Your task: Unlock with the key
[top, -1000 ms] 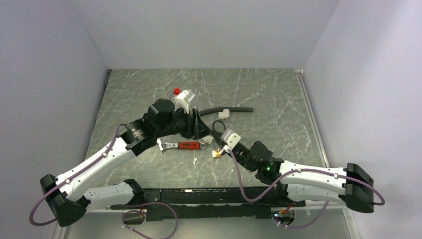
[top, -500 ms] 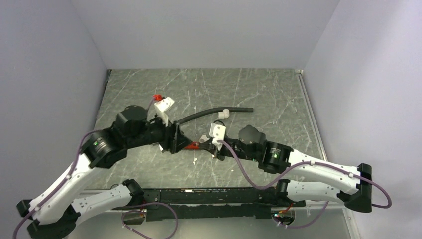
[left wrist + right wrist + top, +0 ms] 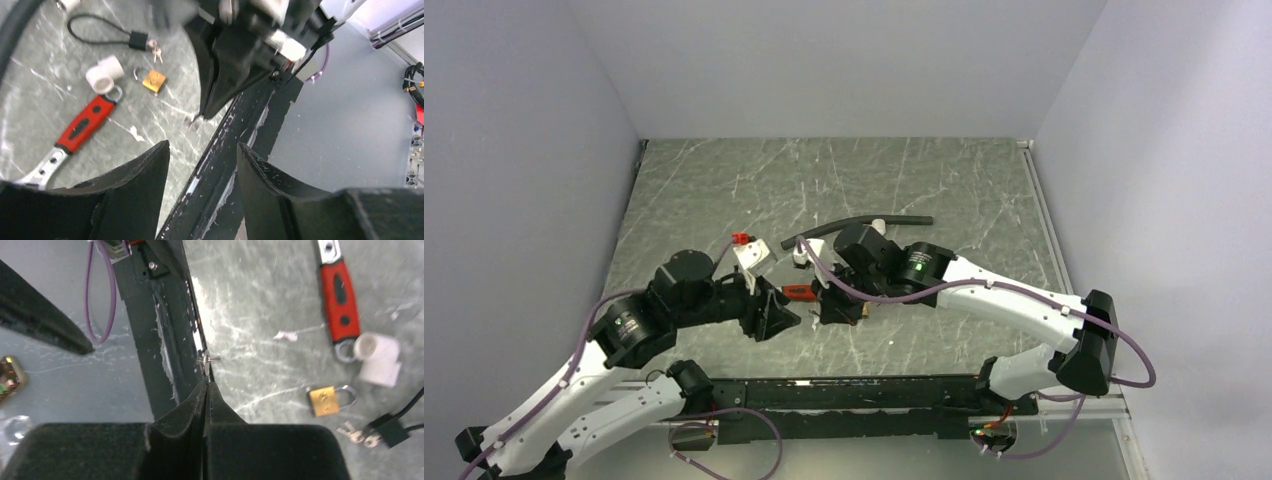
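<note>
My right gripper point(image 3: 206, 382) is shut on the key point(image 3: 206, 361), a tiny silvery piece sticking out of its fingertips, held above the table's near edge. The left wrist view shows the same key point(image 3: 192, 121) at that gripper's tip. The brass padlock point(image 3: 327, 399) lies flat on the table to the right of the fingers, and it also shows in the left wrist view point(image 3: 153, 80). My left gripper point(image 3: 202, 145) is open and empty, just left of the right gripper point(image 3: 832, 303) in the top view, facing it.
A red-handled wrench point(image 3: 340, 300) and a white pipe fitting point(image 3: 380, 357) lie beside the padlock. A black cable lock with a small key bunch point(image 3: 137, 39) lies further back. A white scrap point(image 3: 285, 335) lies on the table. A black hose point(image 3: 864, 224) lies behind. A black rail point(image 3: 844, 385) runs along the near edge.
My right arm has swung left over the wrench and padlock. My left arm has drawn back towards the near left, its gripper now beside the right one.
</note>
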Tool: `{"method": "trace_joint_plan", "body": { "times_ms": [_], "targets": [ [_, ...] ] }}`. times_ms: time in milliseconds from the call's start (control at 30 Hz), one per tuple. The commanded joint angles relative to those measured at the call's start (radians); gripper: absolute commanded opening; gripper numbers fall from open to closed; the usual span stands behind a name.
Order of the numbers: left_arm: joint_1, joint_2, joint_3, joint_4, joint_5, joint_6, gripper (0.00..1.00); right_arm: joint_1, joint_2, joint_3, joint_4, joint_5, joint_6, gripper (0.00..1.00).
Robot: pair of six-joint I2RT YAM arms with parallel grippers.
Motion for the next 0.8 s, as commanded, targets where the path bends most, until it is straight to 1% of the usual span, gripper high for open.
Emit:
{"method": "trace_joint_plan", "body": {
  "times_ms": [0,33,67,133,200,267,367,433,467,533,633,767],
  "targets": [
    [0.001,-0.057,-0.065,0.105,-0.048,-0.136,0.53,-0.056,-0.011,-0.015,-0.106,-0.091,0.134,0.00],
    [0.001,-0.076,-0.096,0.129,-0.086,-0.213,0.54,-0.058,0.004,-0.013,-0.140,-0.080,0.148,0.00],
    [0.001,-0.102,-0.142,0.183,-0.082,-0.273,0.56,-0.059,0.017,-0.010,-0.177,-0.071,0.162,0.00],
    [0.001,-0.169,-0.291,0.368,-0.002,-0.345,0.58,-0.059,0.035,-0.015,-0.222,-0.074,0.180,0.00],
    [0.001,-0.218,-0.419,0.545,0.038,-0.364,0.58,-0.059,0.038,-0.027,-0.234,-0.095,0.199,0.00],
    [0.001,-0.233,-0.519,0.653,0.085,-0.342,0.60,-0.058,0.028,-0.041,-0.232,-0.137,0.196,0.00],
    [0.001,-0.200,-0.564,0.753,0.154,-0.307,0.62,-0.058,-0.003,-0.048,-0.249,-0.168,0.184,0.00],
    [0.001,-0.166,-0.574,0.835,0.235,-0.288,0.62,-0.058,-0.023,-0.042,-0.260,-0.188,0.183,0.00],
    [0.001,-0.149,-0.576,0.866,0.254,-0.283,0.62,-0.058,-0.029,-0.036,-0.269,-0.204,0.177,0.00],
    [0.001,-0.132,-0.590,0.937,0.283,-0.275,0.60,-0.058,-0.043,-0.037,-0.253,-0.246,0.180,0.00],
    [0.001,-0.117,-0.615,1.057,0.324,-0.283,0.55,-0.050,-0.040,-0.045,-0.244,-0.282,0.177,0.00],
    [0.001,-0.052,-0.577,1.031,0.358,-0.246,0.51,-0.047,-0.040,-0.057,-0.226,-0.279,0.179,0.00]
  ]
}}
